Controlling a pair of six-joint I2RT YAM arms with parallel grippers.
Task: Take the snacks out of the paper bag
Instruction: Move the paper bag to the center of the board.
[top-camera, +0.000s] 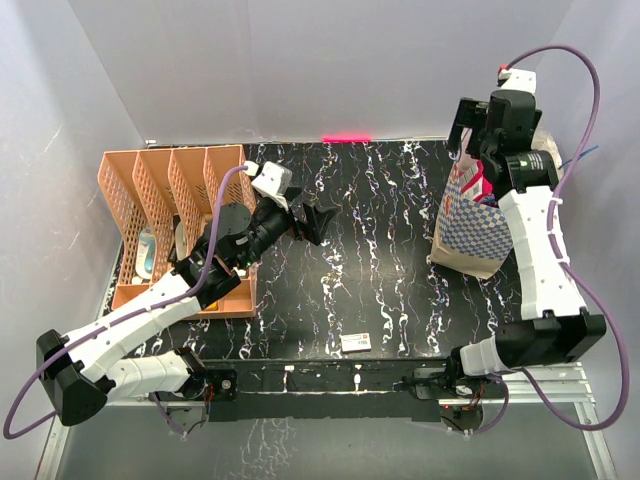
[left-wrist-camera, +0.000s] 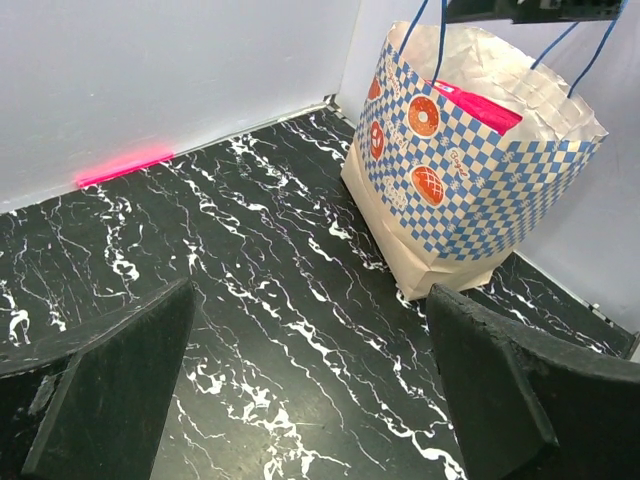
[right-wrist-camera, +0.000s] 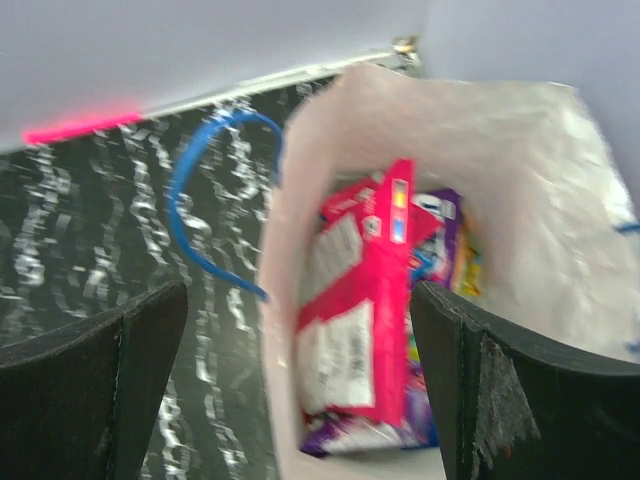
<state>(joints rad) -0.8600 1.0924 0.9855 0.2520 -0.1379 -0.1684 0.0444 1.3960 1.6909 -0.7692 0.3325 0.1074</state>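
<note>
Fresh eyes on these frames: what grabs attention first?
The blue-and-white checkered paper bag at the far right of the table stands out, with a magenta snack packet sticking up inside it. The right claw hangs open just above the bag's mouth. At the far left stands a peach-orange divider rack, and the left claw is open over the middle of the table.

The left arm (top-camera: 150, 312) and right arm (top-camera: 535, 240) wear white shells over black joints. A purple cable (top-camera: 597, 90) trails along each. The black fingers (right-wrist-camera: 510, 400) are flat, scuffed slabs.
</note>
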